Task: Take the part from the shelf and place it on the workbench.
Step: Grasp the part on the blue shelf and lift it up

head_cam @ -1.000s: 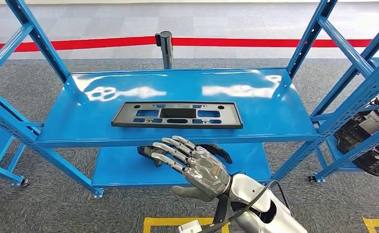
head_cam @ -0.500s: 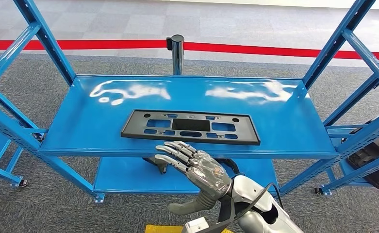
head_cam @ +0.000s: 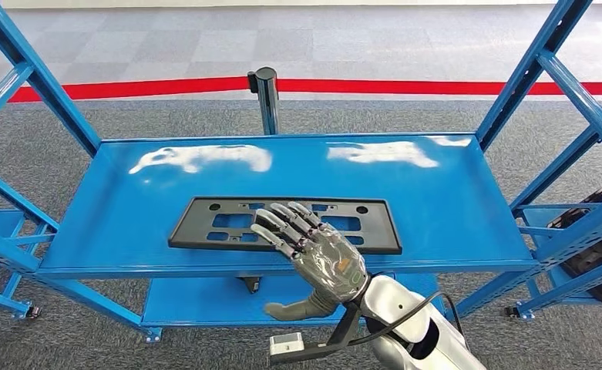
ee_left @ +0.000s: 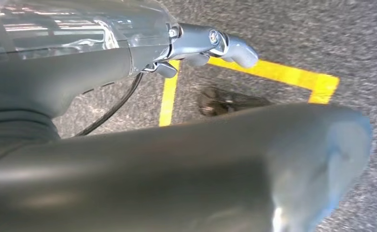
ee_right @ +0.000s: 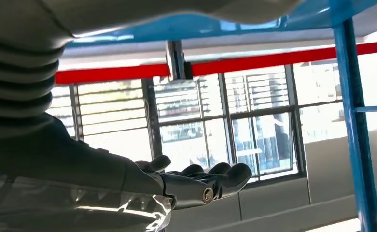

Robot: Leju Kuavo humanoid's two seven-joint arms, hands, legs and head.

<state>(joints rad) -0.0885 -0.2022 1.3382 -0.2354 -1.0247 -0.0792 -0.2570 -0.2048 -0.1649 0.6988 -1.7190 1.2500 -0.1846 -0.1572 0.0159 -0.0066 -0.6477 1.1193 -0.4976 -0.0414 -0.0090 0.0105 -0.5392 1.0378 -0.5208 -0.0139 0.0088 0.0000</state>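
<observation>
Black moulded plastic, by the look of it, is what the right hand's fingers (head_cam: 282,223) reach over: they are stretched out and spread, palm down, above the near long edge of the part (head_cam: 205,230), and nothing is held in them; whether the tips touch the plastic cannot be told from the head view. The thumb points away to the side below the shelf board's front lip. The part is a long, flat rectangular panel with several cut-out slots and small holes, lying flat on the blue shelf (head_cam: 112,216) near its front edge. It is probably light and fairly stiff, though so thin and long a piece may flex or tip if taken at one end, and its smooth face offers little friction. The near long rim around the middle seems the best hold, with fingers on top and thumb under once the edge is drawn past the lip; a slot could also give a finger purchase. Behind the fingers, the right hand (head_cam: 317,258) is tilted forward at the wrist, and the silver forearm rises to it from below right. The left hand (ee_left: 210,43) hangs low over grey carpet with yellow floor tape (ee_left: 273,72), its fingers loosely curled and holding nothing.
</observation>
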